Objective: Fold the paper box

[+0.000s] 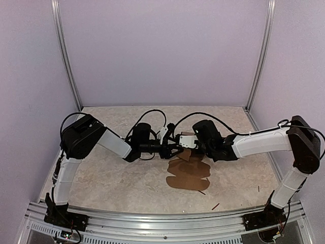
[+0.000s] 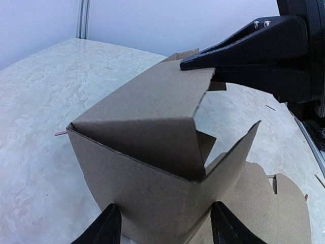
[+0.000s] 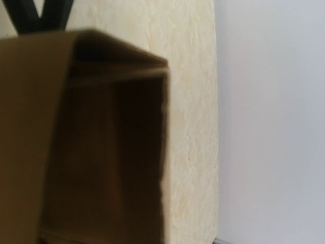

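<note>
Marbled beige bench (image 1: 101, 178) fills the lower half of the top view, with a small dark stick (image 1: 215, 206) lying loose toward the lower right. Just beyond it, near the centre of the frame, the paper box (image 1: 189, 173) is half made. Its nearer flaps lie flat and rounded on the bench, while the farther part stands up between the two arms.

In the left wrist view the standing part already has creased sides meeting at a corner and one top flap bent inward. A gap shows between the panels, though, and a tabbed flap at the lower right is not yet folded. The left gripper (image 2: 167, 229) is part open around the box low down, one finger on each side of the raised part. The right gripper (image 2: 185, 64), at the upper right, is clenched, its tip at the edge of the top flap (pinching or only pushing, I cannot tell).

By my reckoning the job is about midway: sides up, closing flaps and tabs left to do. Lilac walls (image 1: 162, 51) close the scene behind.
</note>
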